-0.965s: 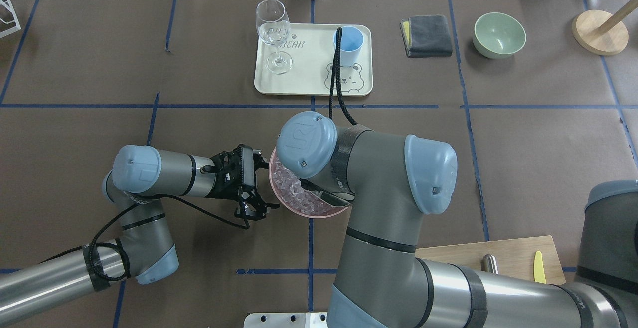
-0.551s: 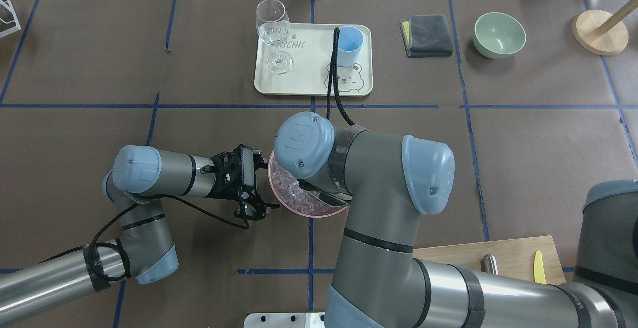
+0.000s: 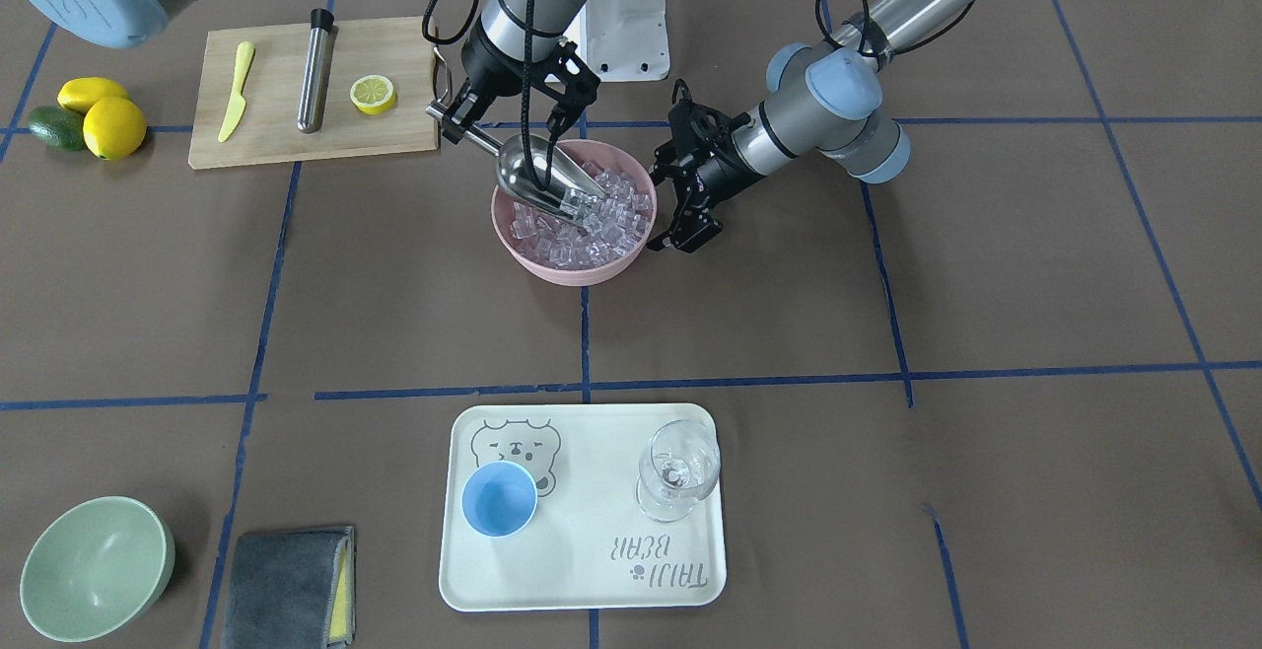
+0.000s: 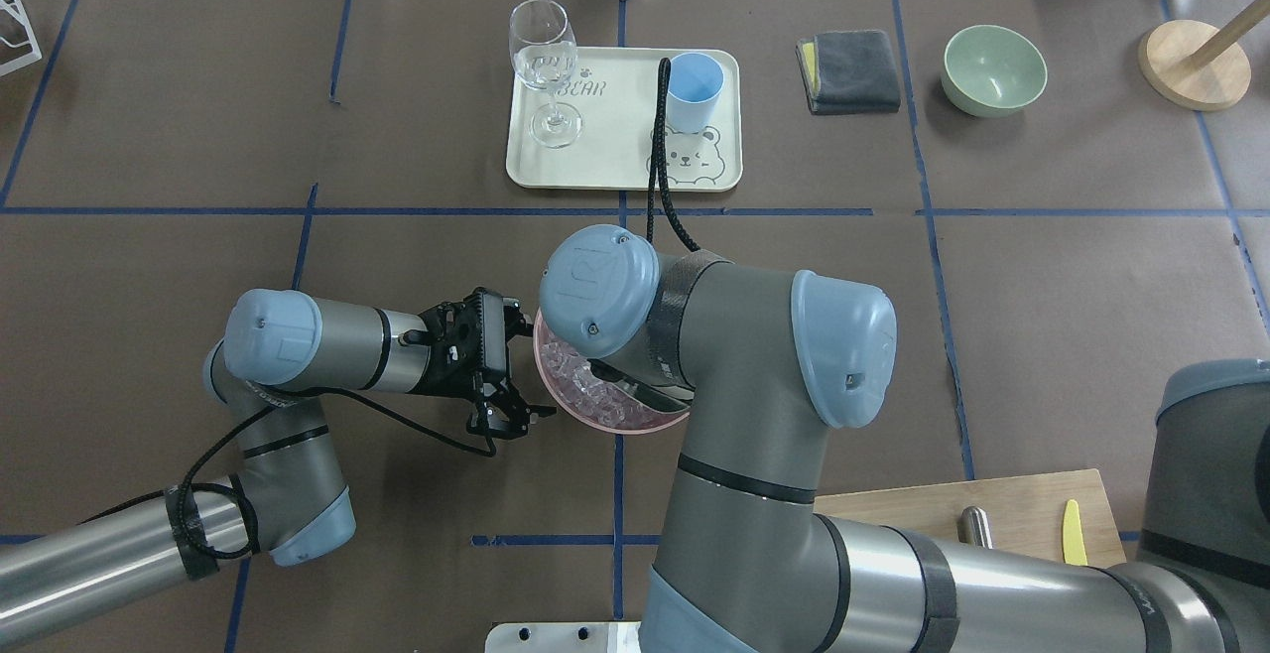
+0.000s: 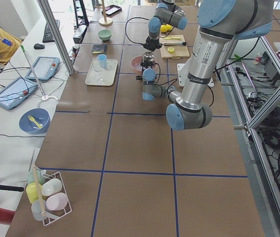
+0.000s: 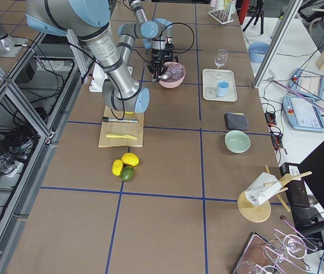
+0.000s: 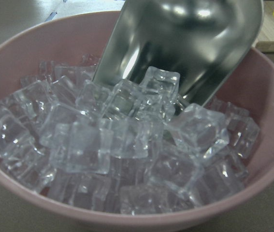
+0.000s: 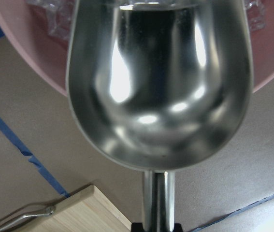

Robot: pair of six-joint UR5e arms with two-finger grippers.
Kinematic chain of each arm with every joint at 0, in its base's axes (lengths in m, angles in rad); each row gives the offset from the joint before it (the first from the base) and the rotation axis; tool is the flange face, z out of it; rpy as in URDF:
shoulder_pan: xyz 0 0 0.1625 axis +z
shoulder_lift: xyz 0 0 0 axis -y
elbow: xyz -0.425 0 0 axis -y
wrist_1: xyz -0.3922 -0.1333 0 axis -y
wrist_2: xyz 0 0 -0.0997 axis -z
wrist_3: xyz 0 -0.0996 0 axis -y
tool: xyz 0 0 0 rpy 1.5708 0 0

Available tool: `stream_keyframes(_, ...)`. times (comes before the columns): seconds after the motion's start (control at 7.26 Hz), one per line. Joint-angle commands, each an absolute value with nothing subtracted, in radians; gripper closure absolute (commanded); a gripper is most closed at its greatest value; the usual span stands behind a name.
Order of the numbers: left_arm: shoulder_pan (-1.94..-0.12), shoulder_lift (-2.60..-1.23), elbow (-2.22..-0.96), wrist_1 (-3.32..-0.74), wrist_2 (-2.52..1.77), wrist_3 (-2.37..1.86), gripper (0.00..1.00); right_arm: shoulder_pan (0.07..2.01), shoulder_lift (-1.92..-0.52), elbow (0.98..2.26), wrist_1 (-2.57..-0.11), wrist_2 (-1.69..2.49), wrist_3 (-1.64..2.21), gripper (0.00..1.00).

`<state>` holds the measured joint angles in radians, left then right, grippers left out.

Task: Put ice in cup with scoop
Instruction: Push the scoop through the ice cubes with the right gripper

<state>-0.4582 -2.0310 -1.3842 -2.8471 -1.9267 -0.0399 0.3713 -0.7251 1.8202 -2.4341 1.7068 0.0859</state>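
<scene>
Step in hand: loading the scoop. The right gripper jaws clench its handle, and the trough tip is tilted down into the ice in the pink bowl. The left gripper jaws stand released beside the bowl. The cup stands empty on the tray, well apart. Next move, as judged: push under the cubes, level the trough, lift.

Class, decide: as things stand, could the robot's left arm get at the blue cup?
Probably yes: the left gripper is open and empty, with bare table up to the tray; the wine glass stands on its side of the cup.
</scene>
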Motion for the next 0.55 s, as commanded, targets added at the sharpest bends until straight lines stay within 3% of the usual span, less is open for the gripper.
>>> stream_keyframes(0.0,-0.457,-2.031,-1.382,-2.847,-1.927,-0.04,0.0,0.37,-0.726,1.821,-2.421,1.707,0.087,1.0)
stream_keyframes(0.41,-0.457,-2.029,-1.382,-2.847,-1.927,-0.04,0.0,0.368,-0.741,1.835,-2.352,1.709,0.106,1.0)
